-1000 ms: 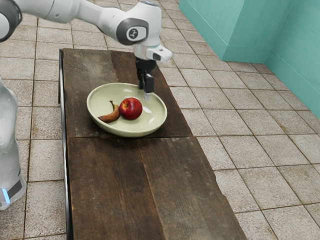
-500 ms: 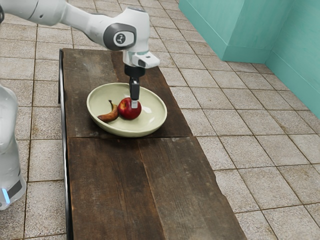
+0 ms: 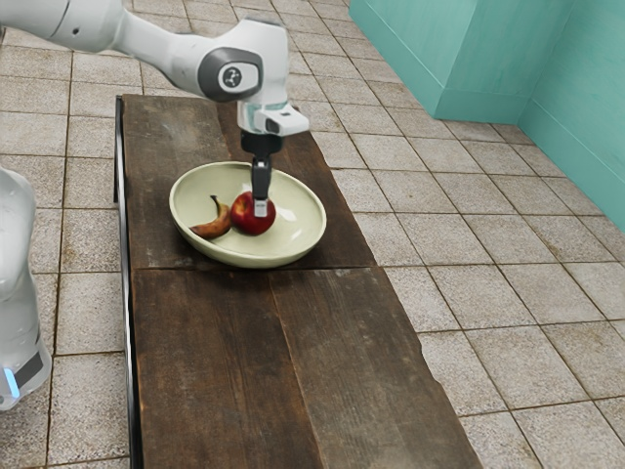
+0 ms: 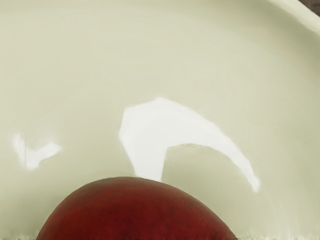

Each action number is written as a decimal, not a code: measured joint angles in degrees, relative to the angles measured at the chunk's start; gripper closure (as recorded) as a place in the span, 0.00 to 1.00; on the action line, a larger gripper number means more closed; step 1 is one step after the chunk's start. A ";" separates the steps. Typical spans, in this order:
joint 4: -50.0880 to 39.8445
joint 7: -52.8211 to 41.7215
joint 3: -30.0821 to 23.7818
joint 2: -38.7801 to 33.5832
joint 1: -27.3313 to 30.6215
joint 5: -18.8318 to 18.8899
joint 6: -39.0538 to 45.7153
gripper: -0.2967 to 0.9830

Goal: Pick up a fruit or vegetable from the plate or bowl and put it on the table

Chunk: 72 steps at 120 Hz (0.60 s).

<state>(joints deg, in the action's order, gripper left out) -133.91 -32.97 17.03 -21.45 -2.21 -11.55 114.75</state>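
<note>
Dark plank desk [image 3: 210, 362]. Bowl [image 3: 256, 260] around red fruit [image 3: 246, 221]; banana [image 3: 212, 228] beside fruit. Gripper [image 3: 261, 207] points down at red fruit, on its side away from banana. Spread or pinching: cannot tell.

In the exterior view, a round, glossy red fruit with a yellowish patch [image 3: 246, 220] sits near the middle of a wide, shallow, pale green glazed bowl [image 3: 248, 262]. Toward nine o'clock from it, a small curved banana, brown with yellowish parts [image 3: 209, 231], lies in the same bowl, its thin stem pointing to twelve o'clock and its other end to about eight; whether the two fruits touch is hard to tell. The bowl stands upright on a dark brown plank worktop [image 3: 225, 362].
</note>
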 joint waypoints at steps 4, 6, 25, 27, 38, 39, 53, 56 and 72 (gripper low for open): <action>-0.11 -0.14 0.01 0.13 -0.10 -0.17 0.07 0.23; -0.14 -0.20 0.01 0.19 -0.19 -0.26 0.10 0.23; -1.86 -0.72 0.02 0.77 -0.87 -1.29 0.79 0.23; -2.28 -0.77 0.02 0.67 -0.81 -1.42 0.94 0.23; -4.01 -1.00 0.02 0.30 -0.13 -2.05 1.69 0.23; -4.11 -1.02 0.02 0.30 -0.07 -2.12 1.74 0.23; -4.63 -1.27 0.02 0.52 0.20 -2.93 2.31 0.26; -4.60 -1.29 0.02 0.45 0.20 -3.18 2.65 0.30; -4.09 -0.85 -0.32 -1.02 -0.13 -3.46 5.10 0.48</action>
<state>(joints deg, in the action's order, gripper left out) -138.01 -33.81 16.71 -22.47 -2.34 -15.01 119.85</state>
